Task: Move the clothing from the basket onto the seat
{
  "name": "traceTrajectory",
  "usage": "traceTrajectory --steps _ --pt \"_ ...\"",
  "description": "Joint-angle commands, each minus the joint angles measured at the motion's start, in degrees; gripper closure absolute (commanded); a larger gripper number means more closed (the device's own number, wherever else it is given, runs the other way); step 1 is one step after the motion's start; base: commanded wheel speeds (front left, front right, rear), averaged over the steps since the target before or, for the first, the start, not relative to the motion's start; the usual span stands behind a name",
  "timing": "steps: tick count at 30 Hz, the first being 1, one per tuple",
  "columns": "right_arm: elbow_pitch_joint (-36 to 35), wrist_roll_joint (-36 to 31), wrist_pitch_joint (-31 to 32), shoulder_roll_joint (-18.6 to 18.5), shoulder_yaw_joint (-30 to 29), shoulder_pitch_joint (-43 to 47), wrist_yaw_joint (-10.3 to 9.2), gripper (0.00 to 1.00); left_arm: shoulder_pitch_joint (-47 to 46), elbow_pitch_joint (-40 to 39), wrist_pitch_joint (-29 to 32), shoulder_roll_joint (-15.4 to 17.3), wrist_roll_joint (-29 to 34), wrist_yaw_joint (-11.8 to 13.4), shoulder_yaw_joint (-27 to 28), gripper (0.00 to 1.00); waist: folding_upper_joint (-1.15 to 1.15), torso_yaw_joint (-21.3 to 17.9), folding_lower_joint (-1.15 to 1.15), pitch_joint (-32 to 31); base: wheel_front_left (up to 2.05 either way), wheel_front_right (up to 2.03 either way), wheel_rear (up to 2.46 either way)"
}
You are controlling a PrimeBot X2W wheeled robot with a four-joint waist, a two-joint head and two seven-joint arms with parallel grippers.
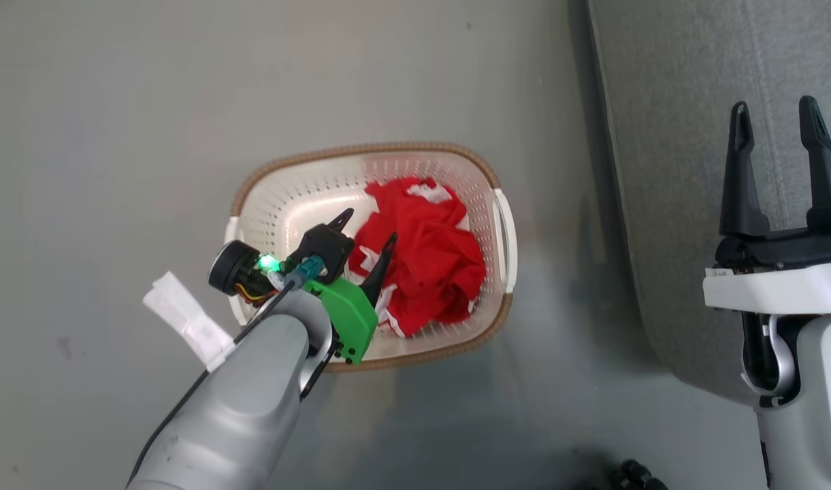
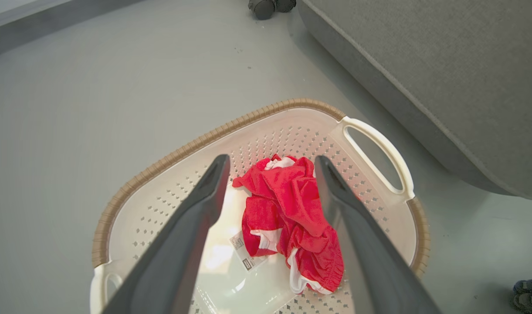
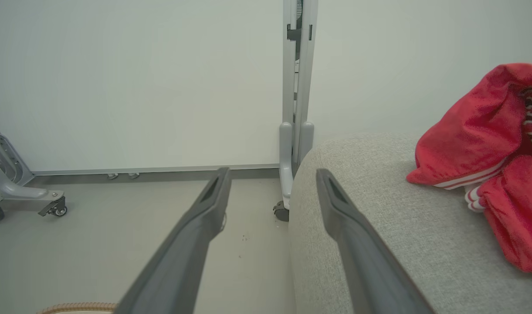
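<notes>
A crumpled red garment (image 1: 425,255) with white trim lies in the right half of the cream basket (image 1: 279,197) on the floor. My left gripper (image 1: 367,228) hangs open just above it, fingers apart over the cloth's left side; through the left wrist view the garment (image 2: 292,218) sits between the fingers above a paper label (image 2: 244,250). My right gripper (image 1: 776,112) stands open over the grey seat (image 1: 667,136), empty. A second red garment (image 3: 492,148) with white stripes lies on the seat (image 3: 379,209) in the right wrist view.
The basket's white handle (image 2: 379,152) faces the seat edge, with a narrow strip of floor between. Wheeled grey stand legs (image 3: 292,174) rise by the far wall beside the seat. Small dark casters (image 1: 636,473) show at the bottom of the head view.
</notes>
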Motion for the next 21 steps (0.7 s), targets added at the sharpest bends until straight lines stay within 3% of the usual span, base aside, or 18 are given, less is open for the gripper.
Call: traceTrajectory --steps 1,9,21 --pt "-0.1 0.0 -0.2 0.3 0.2 -1.6 -0.08 0.0 -2.6 1.1 0.5 0.4 -2.1 -0.1 -1.5 0.0 0.0 -4.5 -0.02 10.2 0.0 0.0 0.0" --pt "-1.9 -0.1 -0.2 0.8 1.6 -4.7 -0.08 0.0 -10.1 6.0 4.6 0.5 -13.3 -0.1 -11.8 0.0 0.0 -6.9 -0.02 17.1 0.0 0.0 0.0" --pt "-5.4 -2.2 -0.2 0.2 3.4 -6.9 -0.08 0.0 -18.4 14.5 9.7 0.4 -21.3 -0.1 -16.7 0.0 0.0 -8.7 -0.02 24.5 0.0 0.0 0.0"
